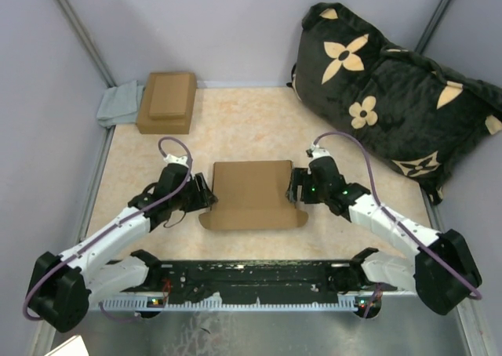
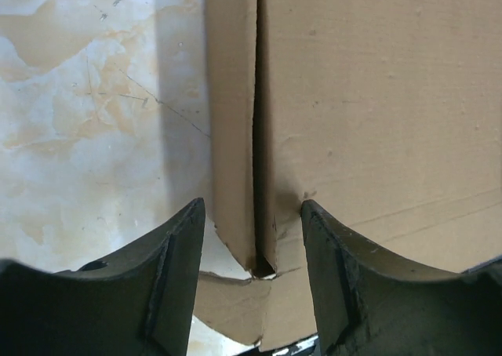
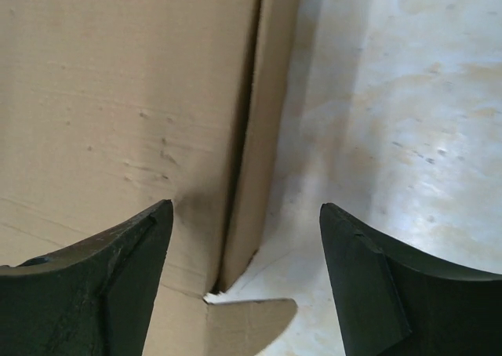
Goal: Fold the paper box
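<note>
Pale lilac walls close in a marbled beige worktop, and the paper box lies flat at its middle, just ahead of the arm bases and squarely between the two arms. It looks like a shallow shut box with its broad top panel down, so whether anything is inside cannot be told. Rounded tabs poke out onto the worktop at its near corners. The left pincer sits at the box's left edge and the right pincer at its right edge, each with jaws spread wide and holding nothing. In the wrist views each one straddles a raised side wall, with one finger over the top panel and the other over bare worktop. That mirrored placement reads as working both side walls at once so the fold comes out square. Well away at the far left, a stacked pair of smaller boxes rests beside a grey cloth; a dark flowered cushion leans at the far right
</note>
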